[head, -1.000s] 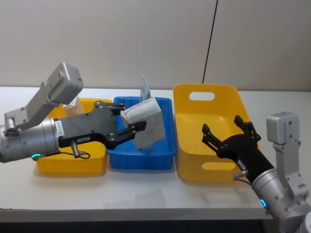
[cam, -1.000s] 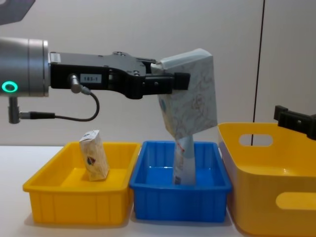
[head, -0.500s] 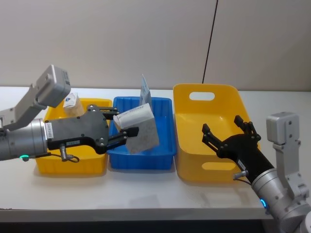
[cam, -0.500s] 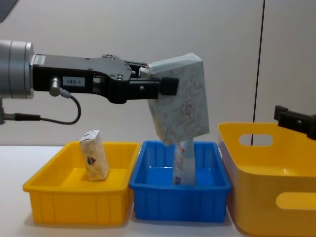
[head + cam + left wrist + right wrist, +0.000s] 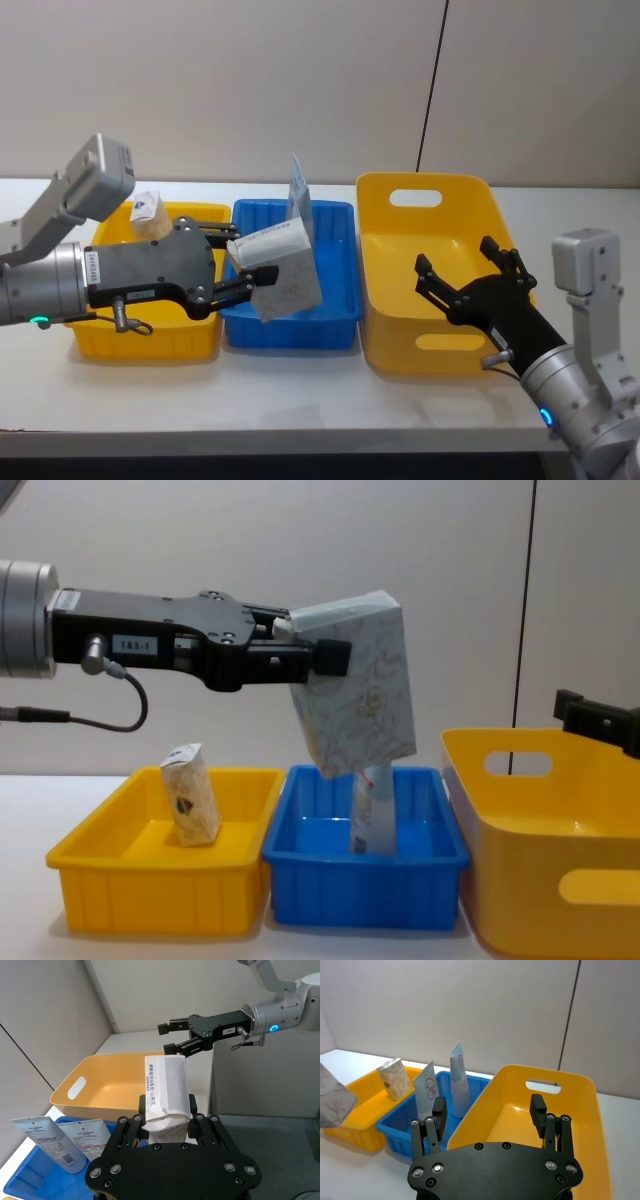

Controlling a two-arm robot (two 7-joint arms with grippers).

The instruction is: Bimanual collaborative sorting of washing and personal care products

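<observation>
Where the small yellow bin [image 5: 150,890] sits at the left end of the table [image 5: 300,390], a small cream packet [image 5: 190,792] stands upright inside it, leaning slightly. From the head view, the left arm's housing covers the packet's lower part. Just right of it, the left pincer [image 5: 245,262] reaches in from the left edge and is clamped on the upper end of the marbled soft pack [image 5: 355,685]. The pack hangs tilted in the air over the blue bin [image 5: 365,895], clear of its rim. Behind and below the pack, a light-blue-and-white tube [image 5: 372,815] stands in the blue bin. Its top is hidden by the pack in the chest view, while the left wrist view shows a second tube [image 5: 82,1135] beside it. Touching the blue bin on the right is the large yellow bin [image 5: 400,345], with a handle slot in its far wall. Above it hovers the right pincer [image 5: 465,265], fingers spread wide and holding nothing. In the chest view only one dark fingertip shows, cut off at the right edge.
</observation>
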